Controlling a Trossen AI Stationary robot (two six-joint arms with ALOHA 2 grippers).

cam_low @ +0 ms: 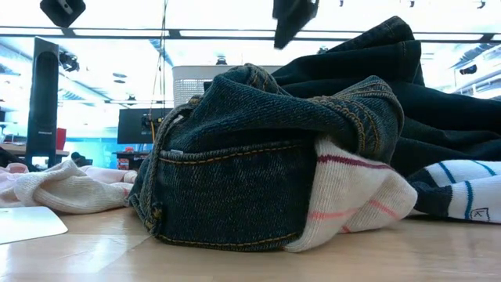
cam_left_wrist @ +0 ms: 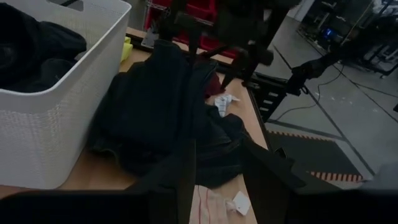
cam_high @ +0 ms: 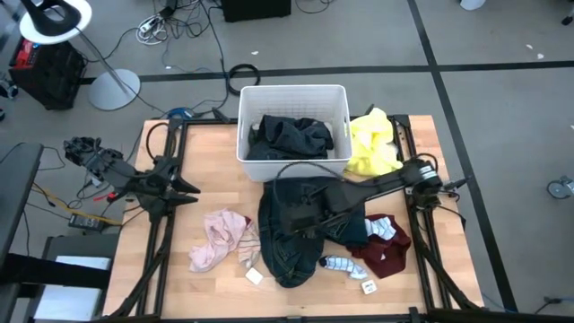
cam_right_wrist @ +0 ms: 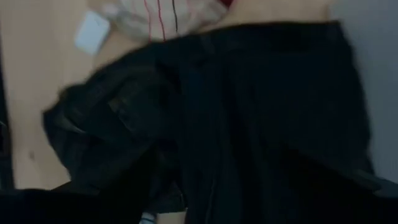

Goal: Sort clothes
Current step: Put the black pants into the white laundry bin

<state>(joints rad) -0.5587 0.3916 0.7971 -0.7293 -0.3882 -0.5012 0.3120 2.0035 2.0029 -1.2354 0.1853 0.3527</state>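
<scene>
Dark navy jeans [cam_high: 287, 242] lie bunched on the table's middle, near the front, with my right gripper [cam_high: 303, 221] open over them. In the low view the jeans [cam_low: 235, 172] rest partly on a striped sock [cam_low: 352, 196]. A pale pink garment [cam_high: 220, 238] lies to their left, and a maroon one [cam_high: 386, 251] and a small sock [cam_high: 339, 264] to their right. A yellow garment [cam_high: 372, 144] lies right of the bin. My left gripper [cam_high: 193, 190] is open and empty at the table's left. My right gripper comes at the jeans from above and from the table's right. In the left wrist view the jeans [cam_left_wrist: 168, 56] lie heaped on the table below it. Its fingers are apart and hold no cloth.
A white plastic bin [cam_high: 291, 91] with dark clothes inside stands at the table's far middle. Two small white tags [cam_high: 254, 276] [cam_high: 369, 287] lie near the front. Bare wood shows at the front left [cam_high: 170, 287].
</scene>
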